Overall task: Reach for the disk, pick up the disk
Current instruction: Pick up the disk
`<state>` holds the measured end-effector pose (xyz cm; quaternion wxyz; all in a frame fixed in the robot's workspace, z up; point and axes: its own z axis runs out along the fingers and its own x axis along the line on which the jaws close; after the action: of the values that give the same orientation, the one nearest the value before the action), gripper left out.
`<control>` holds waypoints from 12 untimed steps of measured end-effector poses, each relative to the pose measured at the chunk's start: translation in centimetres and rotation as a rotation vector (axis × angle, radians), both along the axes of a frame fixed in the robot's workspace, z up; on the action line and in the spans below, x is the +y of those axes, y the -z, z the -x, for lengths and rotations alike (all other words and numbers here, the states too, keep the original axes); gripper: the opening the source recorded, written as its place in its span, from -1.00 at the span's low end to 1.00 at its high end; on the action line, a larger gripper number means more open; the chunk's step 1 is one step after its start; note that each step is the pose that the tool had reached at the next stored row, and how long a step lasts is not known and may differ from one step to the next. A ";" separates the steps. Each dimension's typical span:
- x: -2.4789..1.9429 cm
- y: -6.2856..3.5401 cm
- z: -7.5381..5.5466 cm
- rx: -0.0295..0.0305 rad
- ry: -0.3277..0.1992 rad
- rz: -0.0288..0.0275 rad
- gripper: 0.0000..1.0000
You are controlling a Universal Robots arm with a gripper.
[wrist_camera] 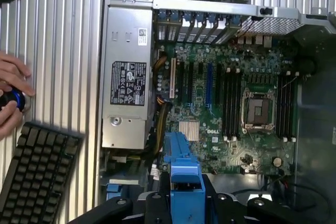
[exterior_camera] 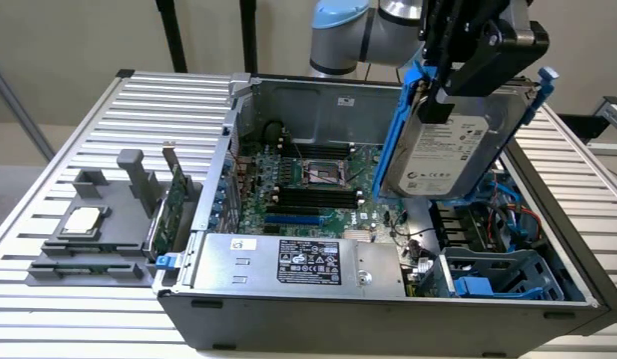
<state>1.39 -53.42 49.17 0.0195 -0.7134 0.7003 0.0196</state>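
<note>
**Clearly lifted: the disk hangs in the gripper above the open computer**

An open computer case (exterior_camera: pixel 588 299) lies on a slatted metal table (exterior_camera: pixel 78 127), its green motherboard (exterior_camera: pixel 318 187) and the silver power supply box (exterior_camera: pixel 288 262) exposed. Above the case, toward the exterior view's right, the disk (exterior_camera: pixel 453 149) hangs tilted in the air, label showing, framed by its blue carrier. The black gripper (exterior_camera: pixel 443 93) is clamped on the disk's upper edge, fingers partly closed around it. A small silver chip (exterior_camera: pixel 81 219) rests in a grey holder at the exterior view's left.
</note>
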 end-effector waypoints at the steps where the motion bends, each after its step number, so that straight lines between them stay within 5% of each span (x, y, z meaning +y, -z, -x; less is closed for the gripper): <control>1: -0.20 0.00 -0.4 0.0000 0.000 0.0000 -0.35; 12: -2.31 0.02 -4.8 0.0000 0.000 0.0000 -0.35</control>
<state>6.16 -55.73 49.15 0.0195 -0.7134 0.7002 0.0196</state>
